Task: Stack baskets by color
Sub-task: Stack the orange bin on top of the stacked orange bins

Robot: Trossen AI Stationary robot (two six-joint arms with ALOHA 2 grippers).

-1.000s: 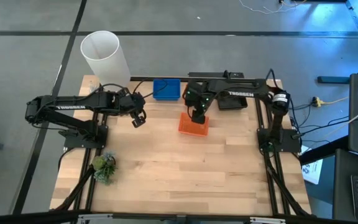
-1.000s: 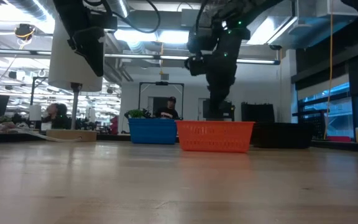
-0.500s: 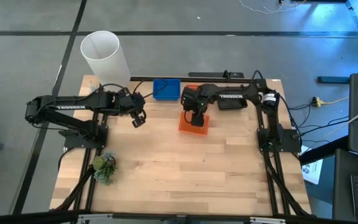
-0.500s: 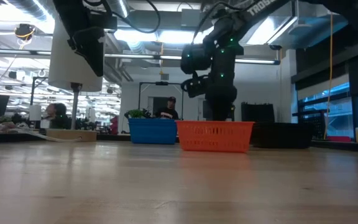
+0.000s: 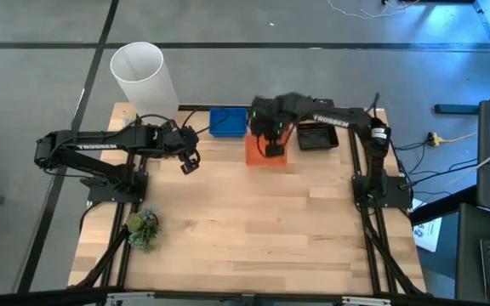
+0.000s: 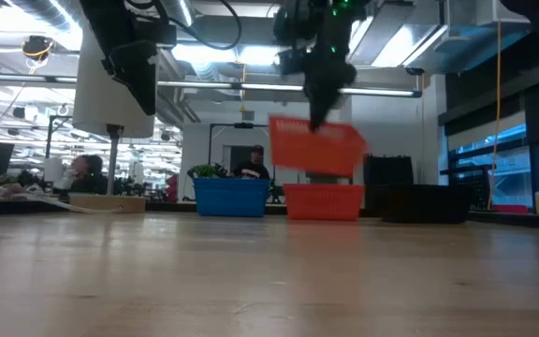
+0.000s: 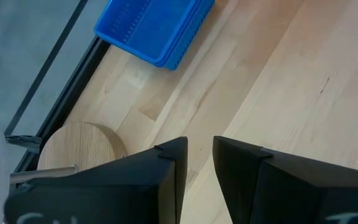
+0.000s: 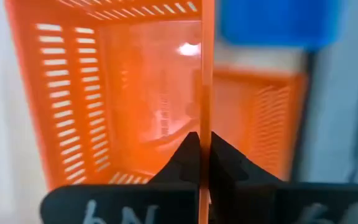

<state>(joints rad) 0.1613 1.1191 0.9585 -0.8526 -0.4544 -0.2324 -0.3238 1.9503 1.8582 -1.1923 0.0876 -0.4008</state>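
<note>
My right gripper (image 6: 318,120) is shut on an orange basket (image 6: 314,148), which hangs tilted in the air over a second orange basket (image 6: 324,201) that rests flat on the table. In the high view the lifted basket (image 5: 266,153) is between a blue basket (image 5: 228,121) and a black basket (image 5: 317,136), both standing on the table near its far edge. My left gripper (image 5: 190,163) hovers over the table's left half, open with a narrow gap (image 7: 197,155) and nothing in it. My right gripper pinches one wall of the lifted orange basket at its rim (image 8: 206,127), one finger inside the basket and one outside. The fingers come from above, pointing down. The basket hangs below them, tilted and clear of the basket beneath.
A tall white cylinder (image 5: 143,72) stands at the far left corner and a small green plant (image 5: 143,228) near the left front. The near half of the wooden table (image 5: 253,238) is bare. People sit in the room beyond the far edge.
My right gripper has shut on the top orange basket's wall and gone up, rolling a little. That basket has left the orange stack and now hangs tilted, clear of the one that stayed on the table.
</note>
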